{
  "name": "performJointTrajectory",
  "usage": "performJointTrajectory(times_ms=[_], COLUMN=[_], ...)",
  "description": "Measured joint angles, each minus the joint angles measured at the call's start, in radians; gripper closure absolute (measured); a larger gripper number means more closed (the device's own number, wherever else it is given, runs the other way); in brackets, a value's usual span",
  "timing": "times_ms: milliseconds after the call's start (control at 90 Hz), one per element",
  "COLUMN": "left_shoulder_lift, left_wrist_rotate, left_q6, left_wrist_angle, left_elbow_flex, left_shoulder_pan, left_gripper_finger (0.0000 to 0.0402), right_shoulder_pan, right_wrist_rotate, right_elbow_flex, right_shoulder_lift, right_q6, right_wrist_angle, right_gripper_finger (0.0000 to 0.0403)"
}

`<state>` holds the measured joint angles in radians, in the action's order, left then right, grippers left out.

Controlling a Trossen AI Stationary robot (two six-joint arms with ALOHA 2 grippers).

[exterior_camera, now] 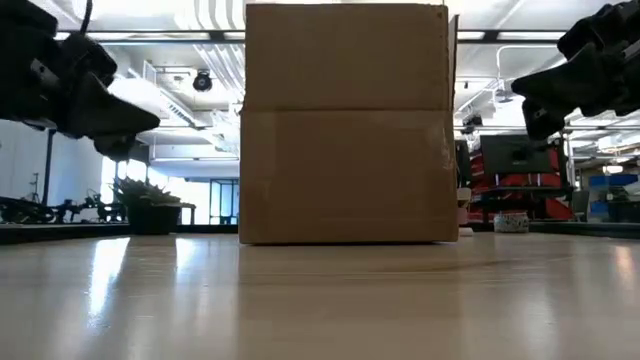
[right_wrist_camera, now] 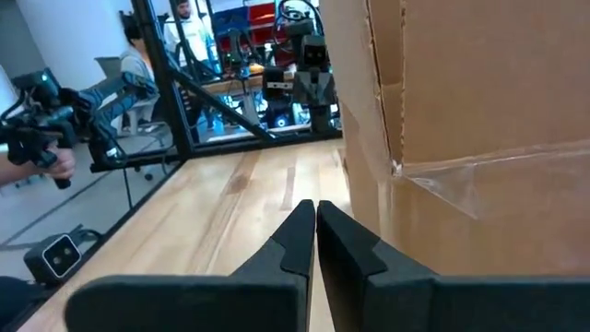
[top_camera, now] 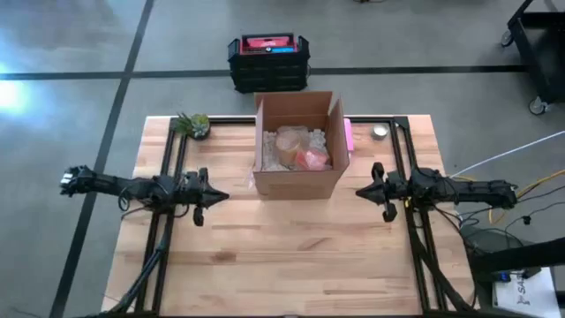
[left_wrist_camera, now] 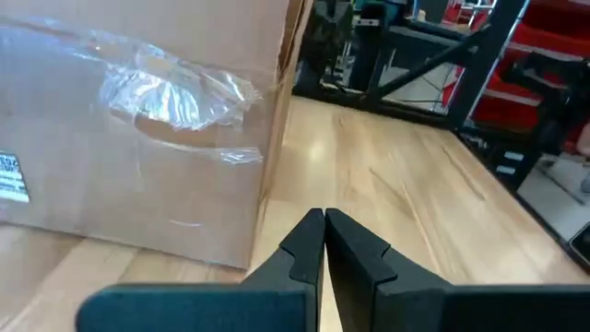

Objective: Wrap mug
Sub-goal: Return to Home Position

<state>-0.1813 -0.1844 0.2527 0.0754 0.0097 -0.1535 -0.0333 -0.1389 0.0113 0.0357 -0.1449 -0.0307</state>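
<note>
The wrapped orange mug (top_camera: 312,160) lies inside the open cardboard box (top_camera: 298,183) at upper centre of the high view. It sits toward the box's right side among pale packing pieces, next to a second pale bundle (top_camera: 290,141). The left gripper (top_camera: 221,196) is at centre left of that view and the right gripper (top_camera: 360,190) at centre right. Each points at the box from its own side, near it but not touching. In both wrist views the fingers are pressed together with nothing between them, and the low view shows both grippers hanging above the tabletop. With the mug packed, the main risk is probably the retreat itself. If an arm swings sideways rather than pulling straight back, it could clip a box wall, and a box this lightly loaded would likely slide or twist. The puckered clear tape (left_wrist_camera: 175,92) standing off the box's side is a likely snag for a passing fingertip — a tug there could drag the box along. The top is open, so a hard knock could jostle the mug against its neighbour.
</note>
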Motion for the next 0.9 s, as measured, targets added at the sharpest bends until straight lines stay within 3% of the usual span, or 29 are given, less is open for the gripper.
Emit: performJointTrajectory(times_ms=[356, 433, 611, 744, 900], left_shoulder_lift=[0.021, 0.019, 0.082, 0.182, 0.179], left_wrist_rotate=[-0.105, -0.104, -0.101, -0.059, 0.004], left_q6=[-0.037, 0.014, -0.100, -0.131, -0.111], left_wrist_angle=[-0.005, -0.007, 0.008, -0.011, -0.027], left_elbow_flex=[0.008, 0.009, 0.004, 0.000, 0.000], left_shoulder_pan=[0.000, 0.000, 0.000, 0.000, 0.001], left_gripper_finger=[0.0402, 0.0402, 0.0402, 0.0402, 0.0402], right_shoulder_pan=[0.000, 0.000, 0.000, 0.000, 0.000], right_wrist_rotate=[0.007, 0.008, 0.008, 0.008, 0.008], right_elbow_flex=[0.000, 0.000, 0.000, 0.000, 0.000], right_shoulder_lift=[0.034, 0.049, 0.058, 0.058, 0.058], right_q6=[0.020, 0.032, 0.023, 0.004, 0.005], right_wrist_angle=[0.002, 0.002, 0.002, 0.002, 0.002], right_gripper_finger=[0.0403, 0.0403, 0.0403, 0.0403, 0.0403])
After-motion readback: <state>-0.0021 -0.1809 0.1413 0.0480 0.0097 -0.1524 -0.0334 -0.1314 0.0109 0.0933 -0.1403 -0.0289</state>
